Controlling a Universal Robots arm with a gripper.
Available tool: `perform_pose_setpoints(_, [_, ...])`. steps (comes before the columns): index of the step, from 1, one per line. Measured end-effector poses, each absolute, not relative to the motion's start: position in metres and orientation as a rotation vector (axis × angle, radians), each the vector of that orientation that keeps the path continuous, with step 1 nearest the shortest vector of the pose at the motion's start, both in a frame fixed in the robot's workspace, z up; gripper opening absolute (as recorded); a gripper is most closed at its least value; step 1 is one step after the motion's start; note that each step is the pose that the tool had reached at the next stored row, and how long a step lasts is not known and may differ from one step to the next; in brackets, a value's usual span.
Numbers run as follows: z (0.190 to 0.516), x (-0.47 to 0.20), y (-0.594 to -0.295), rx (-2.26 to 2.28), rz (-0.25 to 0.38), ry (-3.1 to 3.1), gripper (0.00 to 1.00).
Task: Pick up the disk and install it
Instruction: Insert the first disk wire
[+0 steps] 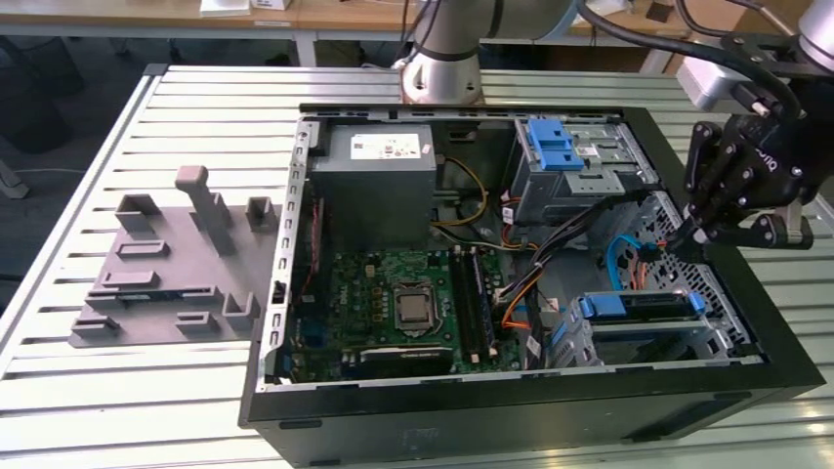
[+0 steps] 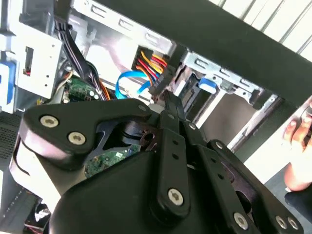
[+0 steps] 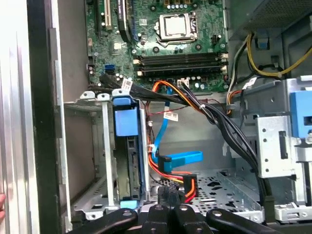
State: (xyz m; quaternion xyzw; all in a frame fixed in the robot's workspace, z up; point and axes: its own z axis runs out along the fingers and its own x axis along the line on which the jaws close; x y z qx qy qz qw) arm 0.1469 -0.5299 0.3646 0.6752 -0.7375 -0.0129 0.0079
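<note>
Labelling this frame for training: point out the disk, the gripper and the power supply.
disk (image 1: 639,306), exterior view, blue carrier front.
gripper (image 1: 678,239), exterior view, between jaw tips.
power supply (image 1: 378,195), exterior view, grey face.

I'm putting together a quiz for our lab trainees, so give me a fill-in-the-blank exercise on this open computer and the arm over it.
1. The disk sits in a metal bay inside the computer case, framed by a carrier of ___ plastic.
2. The end effector hangs over the case, near its side at the exterior view's ___.
3. Beside the case, on the slatted table, lies a moulded fixture coloured ___.

Missing words: blue; right; grey.
</note>
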Motion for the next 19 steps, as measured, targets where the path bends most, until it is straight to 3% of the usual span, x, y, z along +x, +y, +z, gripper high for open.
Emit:
perform_pose_setpoints(8, [0.364, 0.151, -0.522, 2.079, -0.022, -2.283, 0.19])
perform_pose_setpoints(9, [0.364, 0.151, -0.522, 2.072, -0.025, -2.286, 0.25])
perform_pose_setpoints(19, [0.360, 0.157, -0.513, 2.040, -0.038, -2.297, 0.25])
